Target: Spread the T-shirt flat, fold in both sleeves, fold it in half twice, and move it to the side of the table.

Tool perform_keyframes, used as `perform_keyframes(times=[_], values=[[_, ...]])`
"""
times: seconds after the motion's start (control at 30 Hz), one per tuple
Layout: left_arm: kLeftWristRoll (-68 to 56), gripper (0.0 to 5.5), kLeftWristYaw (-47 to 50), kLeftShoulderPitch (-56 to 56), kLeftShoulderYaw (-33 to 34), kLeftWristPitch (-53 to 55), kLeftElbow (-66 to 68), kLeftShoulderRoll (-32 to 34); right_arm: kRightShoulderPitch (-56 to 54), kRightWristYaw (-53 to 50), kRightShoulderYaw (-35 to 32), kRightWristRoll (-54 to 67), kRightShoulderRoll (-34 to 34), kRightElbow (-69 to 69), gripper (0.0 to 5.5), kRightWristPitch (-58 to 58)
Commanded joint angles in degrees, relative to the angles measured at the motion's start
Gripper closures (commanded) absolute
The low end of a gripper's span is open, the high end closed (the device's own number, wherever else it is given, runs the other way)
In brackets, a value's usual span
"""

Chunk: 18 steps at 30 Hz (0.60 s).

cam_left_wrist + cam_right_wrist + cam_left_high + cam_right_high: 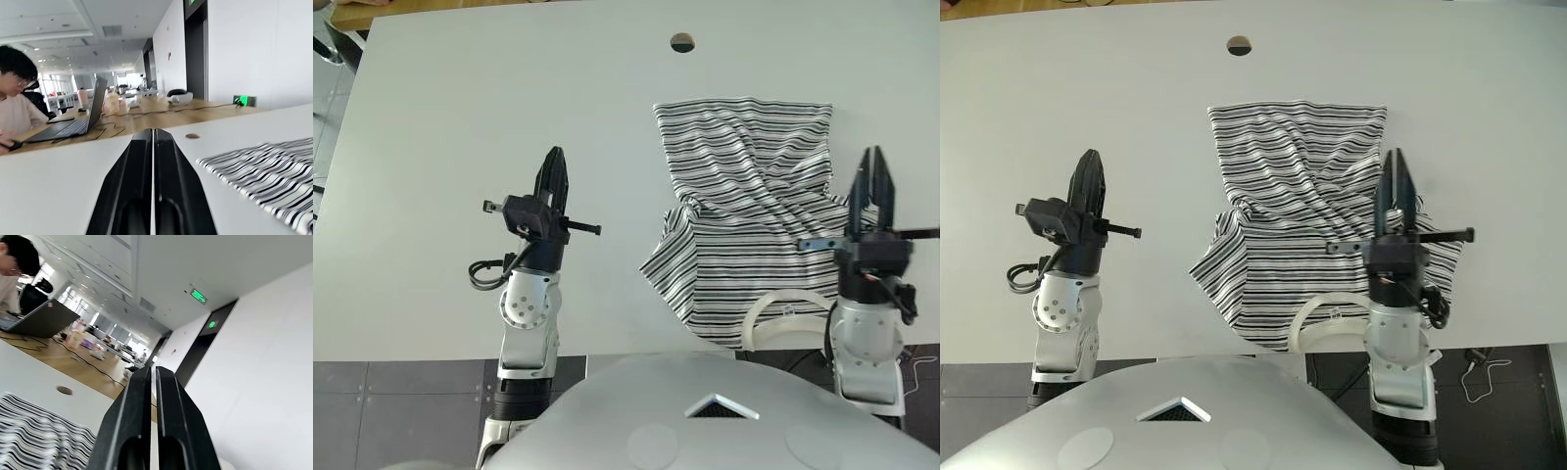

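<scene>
both arms stand nearest, at the near edge of the white tabletop [460, 117]. left hand [554, 155] is over bare surface, well apart from the cloth, its fingers pressed together and holding nothing. right hand [872, 155] is at the right side of the striped t-shirt [744, 206], its fingers narrowed to a slit, also holding nothing.

the t-shirt lies on the right half of the tabletop, crumpled rather than flat: the far edge is fairly straight, the middle is bunched into ridges, and the near part twists toward the near edge. i cannot tell the sleeves apart from the body in these folds. a small round hole [682, 42] sits in the tabletop beyond the shirt.

likely trouble from here:
- a pinch into the bunched middle may catch several layers, so pulling would drag the whole heap instead of opening it.
- with the near part close to the tabletop's edge, a tug toward the robot could slide the cloth off.
- both hands must open before any grasp; pressing down closed would only push the fabric.
- one-sided pulling could twist it further.
</scene>
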Motion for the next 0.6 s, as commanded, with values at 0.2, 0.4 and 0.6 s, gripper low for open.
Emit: perform_keyframes(times=[0.2, 0.4, 0.6], values=[[3.0, 5.4, -9.2, -11.4, -9.1, 11.2, 11.4, 0.1, -17.9, -1.6, 1.0, 1.7, 2.7, 19.9, 5.35, 0.9], [-6.9, 5.4, -31.4, -14.8, -17.9, 20.7, 12.8, 4.5, -32.5, -3.1, -2.7, 9.3, 3.5, 39.4, 5.35, -0.5], [3.1, 5.4, -35.6, -20.4, -23.9, 31.3, 10.5, 11.9, -34.7, -6.2, -1.2, 6.0, 5.0, 44.5, 5.35, -2.4]])
